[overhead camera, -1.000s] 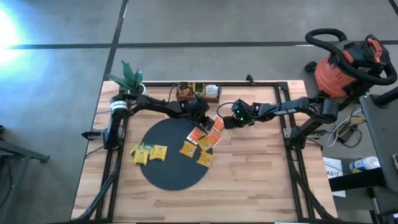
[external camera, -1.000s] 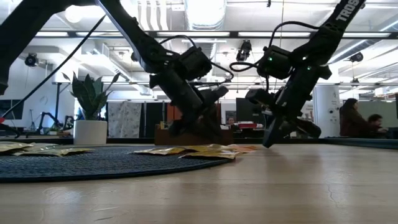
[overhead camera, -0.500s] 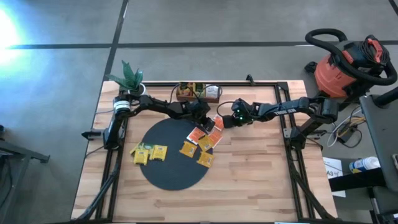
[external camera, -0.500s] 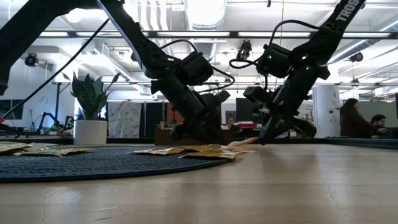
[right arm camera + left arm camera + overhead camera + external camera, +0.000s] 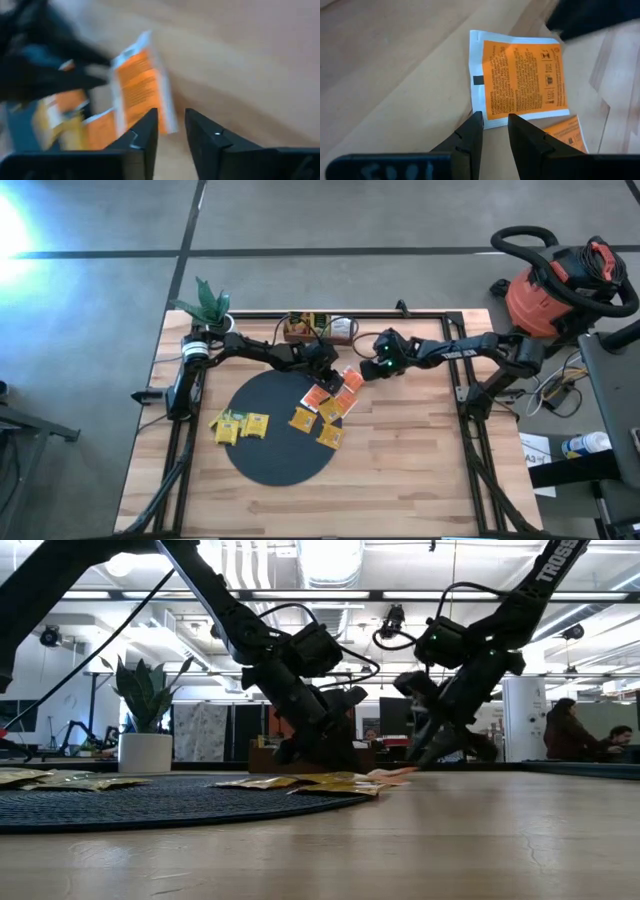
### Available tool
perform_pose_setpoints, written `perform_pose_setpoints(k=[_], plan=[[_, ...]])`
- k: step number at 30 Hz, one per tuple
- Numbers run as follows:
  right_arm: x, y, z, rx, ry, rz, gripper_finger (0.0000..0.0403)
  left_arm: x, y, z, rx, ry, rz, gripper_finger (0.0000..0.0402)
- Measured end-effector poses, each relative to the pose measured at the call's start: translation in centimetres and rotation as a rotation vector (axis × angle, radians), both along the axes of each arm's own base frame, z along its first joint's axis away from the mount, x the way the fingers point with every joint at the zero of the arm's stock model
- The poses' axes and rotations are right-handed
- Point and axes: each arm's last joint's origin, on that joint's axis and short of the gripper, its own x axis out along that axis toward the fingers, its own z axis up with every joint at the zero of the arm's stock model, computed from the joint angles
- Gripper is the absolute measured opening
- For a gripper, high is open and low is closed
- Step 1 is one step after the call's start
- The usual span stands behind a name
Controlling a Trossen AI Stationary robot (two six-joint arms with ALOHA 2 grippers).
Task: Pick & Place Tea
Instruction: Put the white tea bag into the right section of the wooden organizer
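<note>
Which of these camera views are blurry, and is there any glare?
Right wrist view: motion-smeared, the orange packet streaked. Left wrist view: sharp, print on the orange packet legible. High view: white glare at the left edge. Low view: the wooden table nearest the camera is soft, ceiling lights bright.

The left gripper (image 5: 333,380) is held low near the table's middle with its fingers (image 5: 470,136) slightly parted, while the right gripper (image 5: 362,372) is held just beside it, fingers (image 5: 145,132) likewise parted.

Potted plant (image 5: 207,307), black round mat (image 5: 275,430), red shop vacuum (image 5: 552,285).
</note>
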Motion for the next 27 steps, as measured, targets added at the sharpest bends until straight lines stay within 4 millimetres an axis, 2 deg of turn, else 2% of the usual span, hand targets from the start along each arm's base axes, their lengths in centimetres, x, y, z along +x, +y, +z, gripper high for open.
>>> perform_pose_setpoints(k=[4, 7, 10, 13, 20, 24, 27], plan=[[0.6, -0.1, -0.6, 0.075, -0.080, 0.077, 0.0138, 0.0, 0.0, 0.0, 0.005, 0.001, -0.003, 0.0096], [1.0, -0.3, -1.8, 0.100, -0.043, 0.067, 0.0154, 0.0, 0.0, 0.0, 0.013, -0.007, -0.008, 0.0096], [1.4, -0.5, -2.1, 0.099, -0.036, 0.069, 0.0162, 0.0, 0.0, 0.0, 0.014, -0.007, -0.007, 0.0096], [1.5, -0.6, -1.6, 0.076, -0.044, 0.075, 0.0164, 0.0, 0.0, 0.0, 0.013, -0.004, -0.007, 0.0096], [1.5, -0.8, 1.4, -0.017, -0.126, 0.091, 0.0156, 0.0, 0.0, -0.1, 0.013, 0.000, -0.006, 0.0096], [1.1, -0.9, 1.2, -0.039, -0.073, 0.062, 0.0151, -0.1, 0.0, -0.2, 0.014, 0.002, -0.006, 0.0096], [0.8, -0.8, -0.3, -0.008, 0.017, 0.045, 0.0151, -0.2, 0.0, -0.4, 0.014, 0.003, -0.005, 0.0096]])
